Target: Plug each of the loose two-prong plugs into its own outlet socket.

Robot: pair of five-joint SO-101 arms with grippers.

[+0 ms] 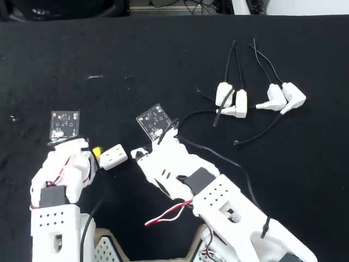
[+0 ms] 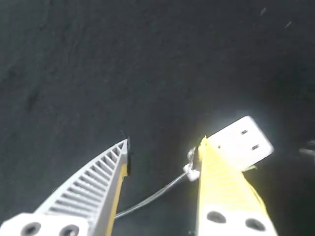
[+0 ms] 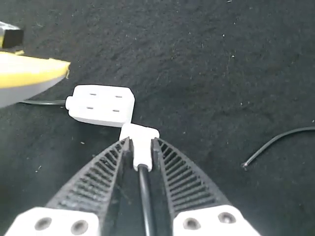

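At the left of the black cloth (image 1: 163, 54), shows a square dotted camera board mounted on the left gripper (image 1: 94, 157) (image 2: 164, 147), which is spread wide and holding nothing. Places the white outlet block (image 1: 113, 156) (image 2: 241, 142) outside that gap, right at the tip of the yellow finger (image 2: 221, 187), slots facing up; cannot tell whether the two touch. Moving right, finds the right gripper (image 1: 143, 155) (image 3: 140, 146) pinched tight on a white plug (image 3: 140, 132), with its black cord (image 3: 143, 196) running back between the fingers. Sets the plug's front end just short of the free end of the outlet block, prongs hidden. Shows a second camera board, mounted on the right gripper, turned at an angle. Farther right, well apart from both grippers, leaves four loose plugs (image 1: 240, 103) lying in two pairs on the cloth. Past the table's far edge, glimpses a dim strip of room with cables (image 1: 191, 6) on the floor.
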